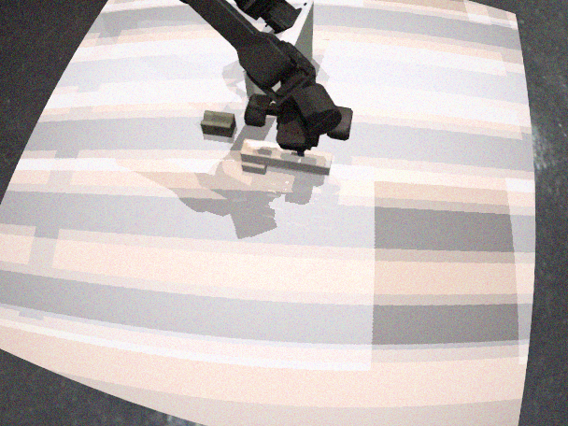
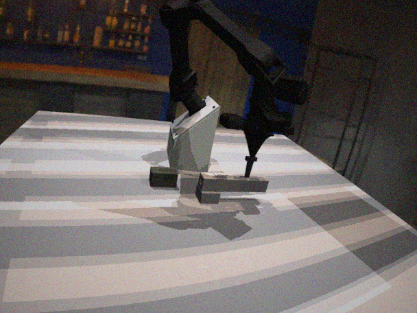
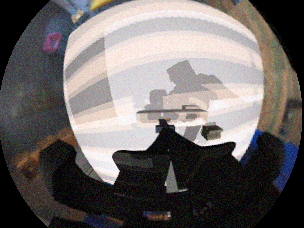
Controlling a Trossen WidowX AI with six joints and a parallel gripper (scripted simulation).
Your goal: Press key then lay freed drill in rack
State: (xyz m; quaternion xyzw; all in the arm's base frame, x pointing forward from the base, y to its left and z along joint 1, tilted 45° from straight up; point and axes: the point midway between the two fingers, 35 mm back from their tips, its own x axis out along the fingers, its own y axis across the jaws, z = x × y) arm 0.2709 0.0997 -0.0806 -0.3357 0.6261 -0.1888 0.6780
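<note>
A dark T-shaped pin, seemingly the key (image 1: 301, 152) (image 2: 249, 168), stands upright in the top of a long grey-beige block (image 1: 318, 164) (image 2: 240, 185) (image 3: 149, 114). Its head is clearly above the block. My gripper (image 2: 253, 156) (image 3: 166, 129) is shut and empty, pointing down, with its tips at the key's head and seemingly touching it. A lower piece (image 1: 254, 169) (image 2: 210, 198) sits under the block's left end. The drill cannot be made out. A small olive grooved block, seemingly the rack (image 1: 219, 124) (image 2: 163, 177) (image 3: 212, 132), stands apart to the left.
The pale wedge-shaped arm base (image 1: 305, 39) (image 2: 197, 147) stands behind the long block. The arm reaches over from behind and hides part of the block's back in the top view. Shadows and broad stripes cross the table (image 1: 210, 308) (image 2: 137, 268).
</note>
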